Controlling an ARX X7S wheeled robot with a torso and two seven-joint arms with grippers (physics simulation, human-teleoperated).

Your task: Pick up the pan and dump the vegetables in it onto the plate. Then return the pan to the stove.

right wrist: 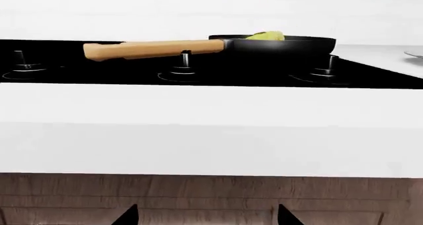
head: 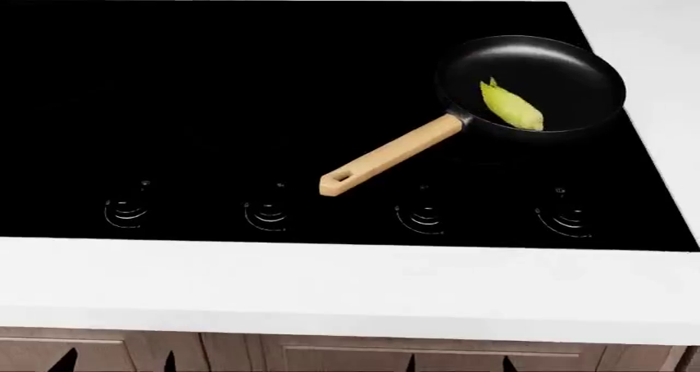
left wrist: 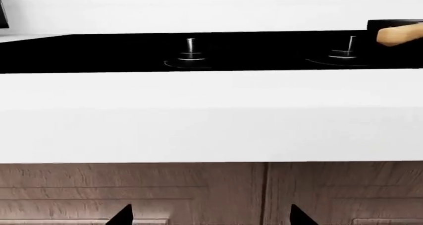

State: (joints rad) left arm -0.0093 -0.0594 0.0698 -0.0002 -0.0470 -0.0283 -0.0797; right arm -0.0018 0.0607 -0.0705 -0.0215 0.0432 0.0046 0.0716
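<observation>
Pan (head: 533, 83) holding the corn cob (head: 511, 106) sits on the stove (head: 219, 102), well beyond both spread grippers, left (left wrist: 207, 216) and right (right wrist: 206, 216).

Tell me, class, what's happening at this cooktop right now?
Nothing is being handled at this moment. The pan sits on the stove toward its far right, with the corn cob lying inside and the wooden handle pointing toward the front edge. Both grippers, left and right, hang open and empty below the white countertop, in front of the cabinets.
</observation>
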